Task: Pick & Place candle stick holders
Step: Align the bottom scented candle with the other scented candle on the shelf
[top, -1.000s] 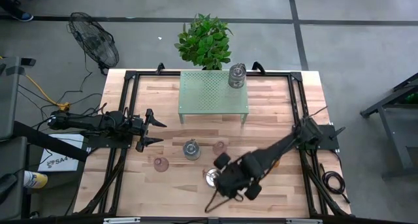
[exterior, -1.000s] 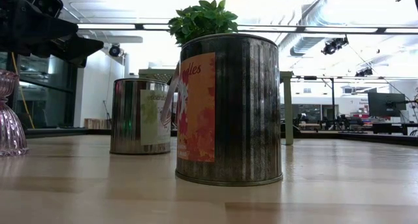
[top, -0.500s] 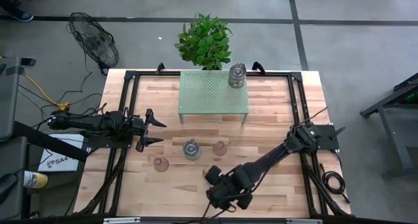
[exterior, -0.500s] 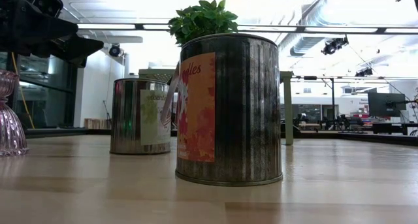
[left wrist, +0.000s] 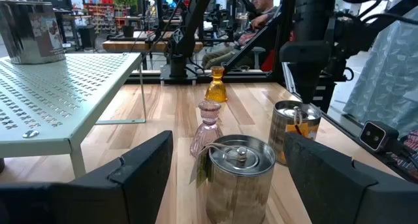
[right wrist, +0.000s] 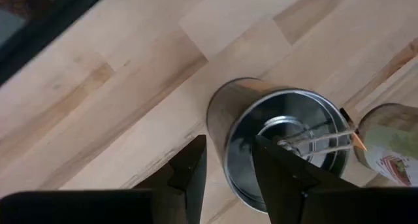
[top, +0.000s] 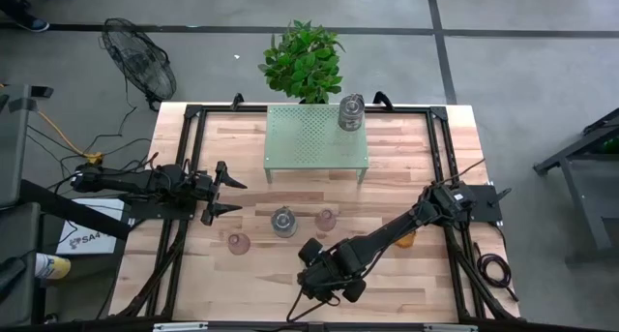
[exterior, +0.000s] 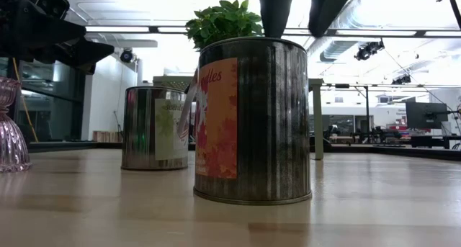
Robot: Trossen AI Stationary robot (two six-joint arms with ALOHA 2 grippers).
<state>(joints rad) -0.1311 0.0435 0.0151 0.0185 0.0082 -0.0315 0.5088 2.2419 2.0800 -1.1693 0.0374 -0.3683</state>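
Moved: right hand (top: pixel 308 279) now hangs over the near silver holder (right wrist: pixel 281 142), part-open, gripping nothing.
Left hand (top: pixel 230 195): spread wide, waiting.
Progress: I count 1 holder (top: pixel 351 111) on the green shelf (top: pixel 309 138); others remain on the table (top: pixel 406 148).

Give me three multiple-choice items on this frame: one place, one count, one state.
1. The rearmost shiny silver round tin holder stands: A on the floor; B on the green perforated metal shelf; C under the shelf.
2. Pale pink glass holders on the wooden table: A one; B two; C four.
3. The right gripper: A shut on a pink holder; B resting on the shelf; C open above the front silver tin.
1 B, it tops the shelf's corner; 2 B, high view shows two; 3 C, fingers apart above its rim.
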